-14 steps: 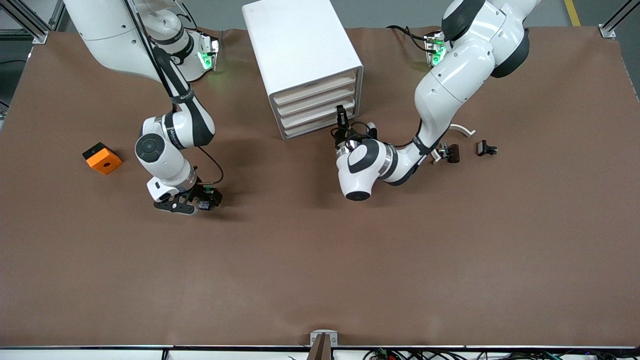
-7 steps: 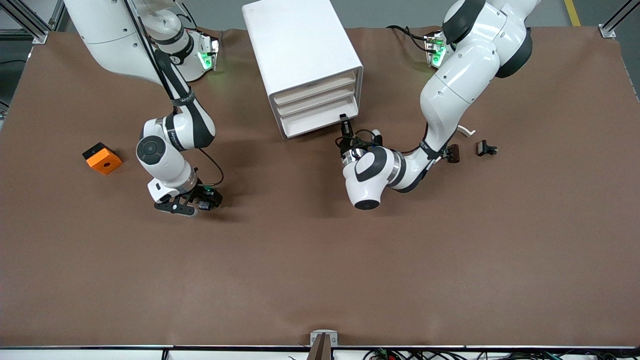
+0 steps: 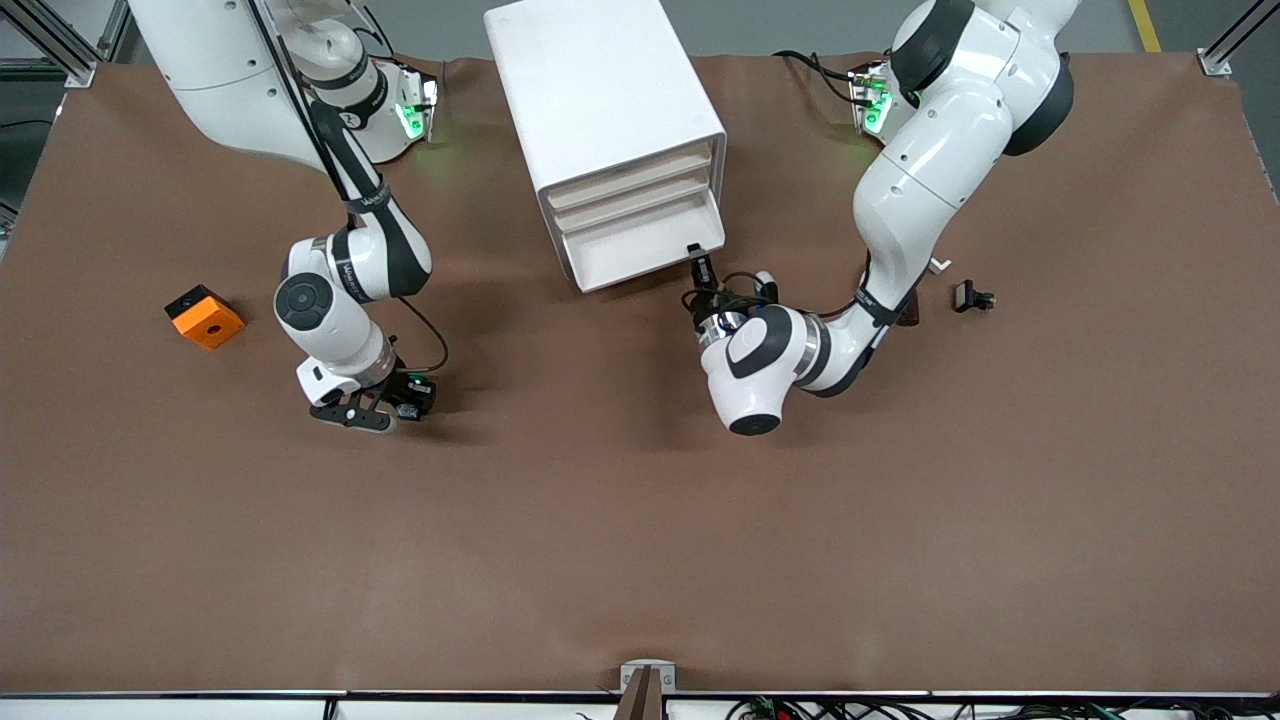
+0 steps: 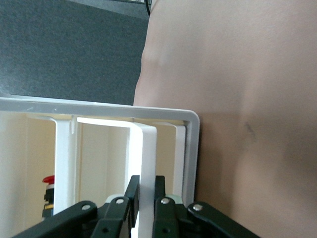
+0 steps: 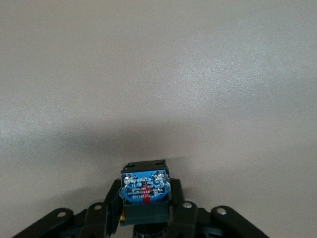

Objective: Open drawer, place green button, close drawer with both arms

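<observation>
The white cabinet (image 3: 600,100) stands between the arms' bases. Its lowest drawer (image 3: 640,255) is pulled partly out toward the front camera. My left gripper (image 3: 698,262) is shut on the drawer's front panel at the corner toward the left arm's end. In the left wrist view the gripper (image 4: 145,187) pinches the white panel (image 4: 143,153). My right gripper (image 3: 405,400) is low over the table toward the right arm's end, shut on the button (image 3: 410,392). The right wrist view shows the gripper (image 5: 145,201) holding the button's dark body with a blue label (image 5: 145,187); its green cap is hidden.
An orange cube (image 3: 205,316) lies nearer the right arm's end. A small black clip (image 3: 972,296) and a white curved strip (image 3: 938,265) lie beside the left arm. A small red-topped thing (image 4: 48,181) shows inside the cabinet in the left wrist view.
My left gripper has moved toward the front camera and drawn the lowest drawer farther out. My right gripper has stayed nearly still with the button.
</observation>
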Robot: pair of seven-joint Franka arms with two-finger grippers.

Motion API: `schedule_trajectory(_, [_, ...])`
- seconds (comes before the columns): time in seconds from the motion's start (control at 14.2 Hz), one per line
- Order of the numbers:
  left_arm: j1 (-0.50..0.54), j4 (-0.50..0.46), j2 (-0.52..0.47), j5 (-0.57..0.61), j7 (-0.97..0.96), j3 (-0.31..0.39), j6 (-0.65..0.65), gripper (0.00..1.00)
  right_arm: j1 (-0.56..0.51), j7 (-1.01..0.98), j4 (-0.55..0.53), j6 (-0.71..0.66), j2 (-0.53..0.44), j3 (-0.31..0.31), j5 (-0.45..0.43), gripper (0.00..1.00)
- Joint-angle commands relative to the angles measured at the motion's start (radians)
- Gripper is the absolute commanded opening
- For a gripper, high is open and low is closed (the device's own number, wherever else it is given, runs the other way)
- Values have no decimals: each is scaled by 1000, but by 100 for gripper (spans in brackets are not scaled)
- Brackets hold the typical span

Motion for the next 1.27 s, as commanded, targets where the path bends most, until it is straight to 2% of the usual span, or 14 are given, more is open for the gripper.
schedule_trajectory(0.0, [-8, 40, -3, -1, -11, 55, 9, 16, 20, 39, 15, -10, 12, -8, 6, 0])
schedule_trajectory(0.21, [-10, 77, -4, 4, -11, 95, 6, 16, 26, 50, 26, -31, -6, -8, 6, 0])
schedule_trajectory(0.42, [-8, 87, -9, 4, -9, 112, 6, 16, 40, 149, 108, -253, -69, -5, 9, 0])
schedule_trajectory(0.63, [-8, 97, -19, 4, -9, 132, 5, 16, 144, 379, 226, -486, -124, -5, 9, 0])
schedule_trajectory(0.84, [-8, 117, -30, 4, -9, 150, 5, 18, 264, 657, 394, -640, -116, -5, 11, 0])
schedule_trajectory(1.19, [-8, 119, -35, 4, -11, 163, -37, 22, 455, 969, 422, -648, -115, -3, 14, 0])
